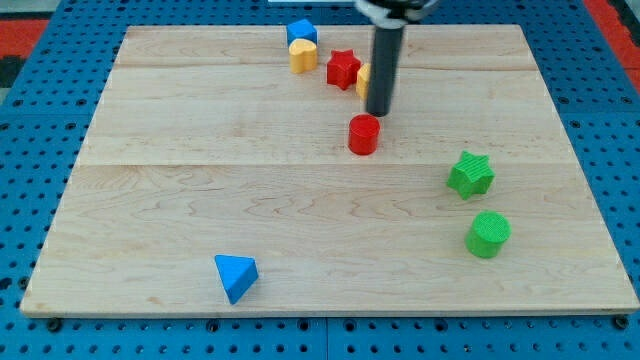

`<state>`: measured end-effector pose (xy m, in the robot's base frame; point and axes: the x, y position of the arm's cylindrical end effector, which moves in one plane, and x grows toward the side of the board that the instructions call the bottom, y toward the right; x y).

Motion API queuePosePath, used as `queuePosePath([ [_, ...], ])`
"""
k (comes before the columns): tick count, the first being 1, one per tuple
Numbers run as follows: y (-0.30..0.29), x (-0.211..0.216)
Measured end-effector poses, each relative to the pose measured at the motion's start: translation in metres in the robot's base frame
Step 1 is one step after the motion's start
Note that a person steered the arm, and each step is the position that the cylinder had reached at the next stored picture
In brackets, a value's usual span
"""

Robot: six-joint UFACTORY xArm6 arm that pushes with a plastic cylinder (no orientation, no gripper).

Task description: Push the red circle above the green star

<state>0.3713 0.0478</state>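
The red circle (363,134) is a short red cylinder near the middle of the board. The green star (470,174) lies to its right and a little lower. My tip (377,113) stands just above the red circle, slightly to its right, very close to it or touching it. The rod hides most of a yellow block (363,78) behind it.
A green cylinder (488,234) sits below the green star. A red star (343,69), a yellow heart (303,55) and a blue block (300,31) cluster at the view's top. A blue triangle (236,276) lies at the bottom left. The wooden board (150,180) rests on blue pegboard.
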Motion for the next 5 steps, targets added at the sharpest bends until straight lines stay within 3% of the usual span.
queuePosePath([
  [2,-0.077,0.023],
  [3,-0.052,0.052],
  [5,0.074,0.028],
])
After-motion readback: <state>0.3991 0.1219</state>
